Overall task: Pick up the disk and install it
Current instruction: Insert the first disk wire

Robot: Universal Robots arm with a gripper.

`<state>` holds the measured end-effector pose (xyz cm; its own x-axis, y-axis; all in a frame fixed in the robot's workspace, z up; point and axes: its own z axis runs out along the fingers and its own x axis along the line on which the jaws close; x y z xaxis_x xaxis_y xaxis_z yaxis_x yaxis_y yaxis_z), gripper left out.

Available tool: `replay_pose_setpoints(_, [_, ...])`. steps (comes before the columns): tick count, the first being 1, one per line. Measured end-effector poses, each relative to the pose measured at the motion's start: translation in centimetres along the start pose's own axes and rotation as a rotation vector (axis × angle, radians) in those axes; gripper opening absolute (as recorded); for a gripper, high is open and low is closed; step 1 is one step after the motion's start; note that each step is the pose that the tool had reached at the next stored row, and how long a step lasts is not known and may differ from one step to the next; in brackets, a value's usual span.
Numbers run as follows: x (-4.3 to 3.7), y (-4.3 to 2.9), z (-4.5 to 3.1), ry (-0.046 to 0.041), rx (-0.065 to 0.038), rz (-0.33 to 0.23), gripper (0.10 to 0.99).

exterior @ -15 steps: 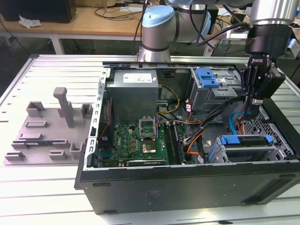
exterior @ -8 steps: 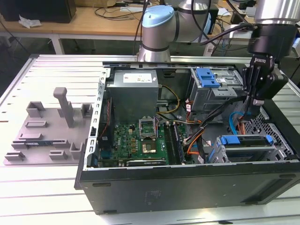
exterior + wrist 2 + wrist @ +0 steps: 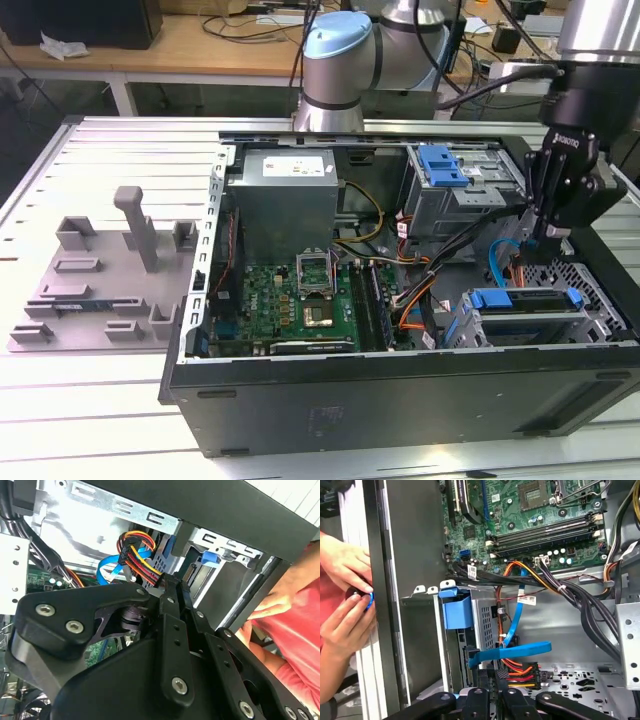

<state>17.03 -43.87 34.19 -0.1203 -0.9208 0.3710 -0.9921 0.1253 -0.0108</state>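
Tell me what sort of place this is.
Probably a robotics lab or test bench. A robot arm reaches over an open computer case that sits on a slotted metal table, with cable-strewn wooden desks behind.

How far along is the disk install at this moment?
Done: the disk sits in the drive bay, blue carrier seated. In hand: the claw, shut and holding no disk, hangs by the red-and-yellow power cable behind it. Left: whether the disk is cabled or latched cannot be told.
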Motion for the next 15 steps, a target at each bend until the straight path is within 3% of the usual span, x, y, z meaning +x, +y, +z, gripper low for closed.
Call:
replay_pose_setpoints(2, [0.68, -0.09, 0.2, -0.0393, -0.004, -0.001, 0.165])
replay_pose_setpoints(3, [0.9, -0.12, 0.26, -0.0522, -0.005, -0.002, 0.165])
replay_pose_setpoints(5, [1.52, -0.19, 0.24, -0.0688, -0.007, -0.002, 0.165])
replay_pose_setpoints(8, [2.67, -0.34, 0.38, -0.0737, -0.008, -0.002, 0.165])
replay_pose_setpoints(10, [3.21, -0.4, 0.53, -0.1, -0.01, -0.003, 0.165])
replay_pose_setpoints(13, [3.42, -0.43, 0.62, -0.1569, -0.011, -0.003, 0.165])
replay_pose_setpoints(15, [3.66, -0.47, 0.71, -0.2156, -0.015, -0.004, 0.165])
